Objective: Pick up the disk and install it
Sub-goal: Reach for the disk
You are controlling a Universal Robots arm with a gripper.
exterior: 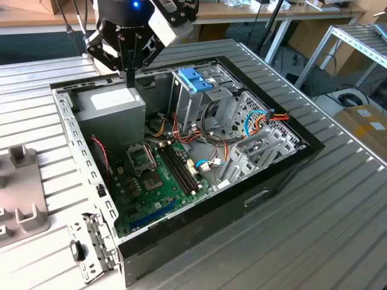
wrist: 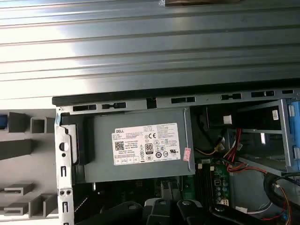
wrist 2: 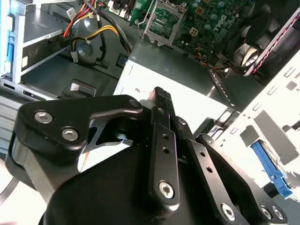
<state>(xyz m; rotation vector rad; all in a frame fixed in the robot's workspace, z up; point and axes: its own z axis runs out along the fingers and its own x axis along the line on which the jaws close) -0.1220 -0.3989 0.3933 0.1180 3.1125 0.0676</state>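
The disk is at the right edge of the second wrist view, in its blue plastic caddy. My gripper (exterior: pixel 130 80) hangs over the far left corner of the open computer case (exterior: pixel 284 160), just above the grey power supply box (exterior: pixel 112 115) with its white label (wrist: pixel 146 144). Its black fingers stand together with nothing between them, and in the second wrist view the fingertips (wrist 2: pixel 160 96) point down at that box. A blue plastic handle (exterior: pixel 195 78) sits on top of the metal drive cage (exterior: pixel 202 106), on the exterior view's right of my gripper. I cannot tell whether a drive sits under it.
The green motherboard (exterior: pixel 157 175) and bundles of coloured cables (exterior: pixel 260 121) lie inside the case. Grey moulded fixtures (exterior: pixel 18 193) stand on the table on the exterior view's left. The disk in its blue plastic caddy (wrist 2: pixel 271 172) lies beyond the case's perforated side wall (wrist 2: pixel 276 108).
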